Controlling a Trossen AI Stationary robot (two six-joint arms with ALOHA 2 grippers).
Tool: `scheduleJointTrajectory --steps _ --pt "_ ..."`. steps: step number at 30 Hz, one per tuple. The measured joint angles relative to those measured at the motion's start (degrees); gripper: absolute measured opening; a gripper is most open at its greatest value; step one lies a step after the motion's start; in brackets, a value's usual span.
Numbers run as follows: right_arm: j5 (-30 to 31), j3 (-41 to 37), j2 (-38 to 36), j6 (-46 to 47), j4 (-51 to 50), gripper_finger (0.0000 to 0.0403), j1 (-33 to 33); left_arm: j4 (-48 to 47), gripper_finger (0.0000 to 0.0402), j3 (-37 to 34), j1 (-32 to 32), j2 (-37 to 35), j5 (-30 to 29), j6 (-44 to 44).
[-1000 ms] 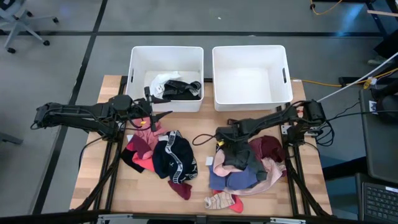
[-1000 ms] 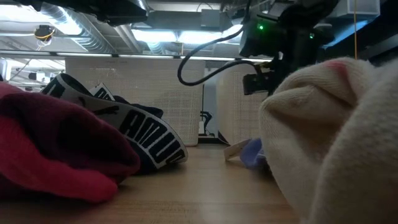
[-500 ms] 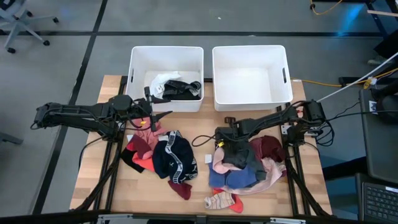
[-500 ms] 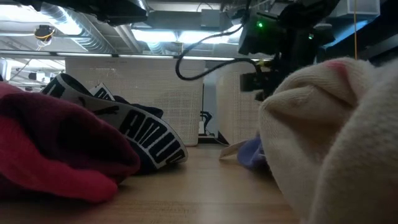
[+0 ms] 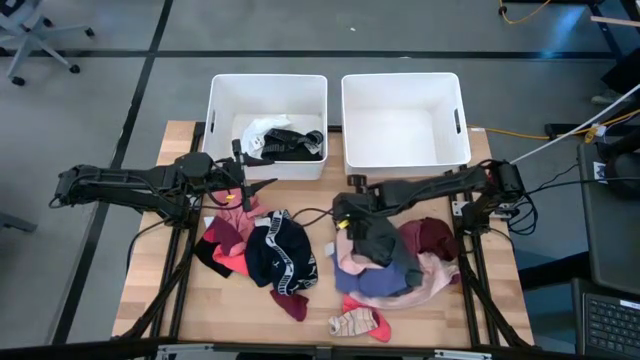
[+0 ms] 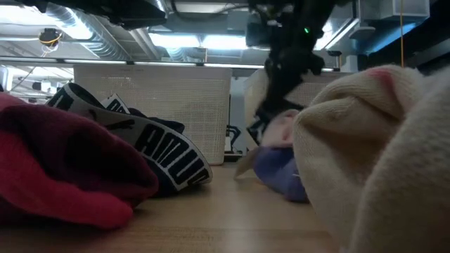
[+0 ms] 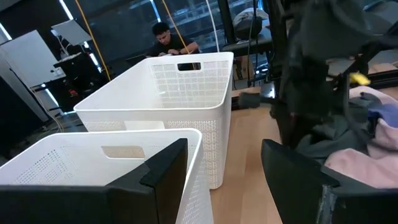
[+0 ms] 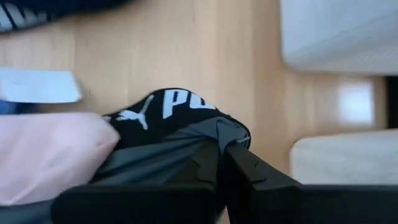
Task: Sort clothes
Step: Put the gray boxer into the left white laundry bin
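Note:
My right gripper [image 5: 343,210] hangs over the left edge of the right-hand heap of clothes [image 5: 395,270], shut on a dark grey garment [image 5: 383,242] with a black, white-lettered waistband [image 8: 177,107]. The heap beneath it holds blue, pink and maroon pieces. A second heap [image 5: 255,250] of red, pink and navy white-banded clothes lies left of centre. My left gripper [image 5: 262,187] waits open and level by the left bin's front wall, its fingers [image 7: 165,171] bare. My right gripper pinches the grey garment's cloth just below the waistband [image 8: 217,132] between its two fingers, slanting down from the table's right. The band end is raised. The rest trails down toward the right, and its lower part [image 5: 400,262] lies on the heap.
Two white bins stand along the far edge. The left one [image 5: 222,92] holds white and black clothes [image 5: 280,140]; the right one [image 5: 352,95] shows its bare floor. A pink-and-cream sock [image 5: 358,322] lies near the front edge. Bare wood runs between the two heaps.
My right gripper has risen and gone a little toward the table's left and far side, tipping less steeply. The grey garment's band end has come up off the heap with it, while its other end stays on the heap. Pink and blue cloth beneath has been tugged along.

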Motion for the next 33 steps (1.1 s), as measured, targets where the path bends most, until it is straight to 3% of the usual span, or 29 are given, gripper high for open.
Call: scheduleJointTrajectory --steps 14,25,33 --pt "4.09 17.17 0.00 -5.90 -5.43 0.0014 0.00 -0.02 0.0194 0.00 -0.02 0.00 0.00 0.00" --pt "12.94 29.68 -0.07 -7.53 -12.25 0.0014 0.00 -0.02 0.0194 0.00 -0.02 0.00 0.00 0.00" --pt "15.34 36.19 -0.09 -10.27 -13.29 0.0014 0.00 -0.01 0.0194 0.00 0.00 0.00 0.00 0.00"
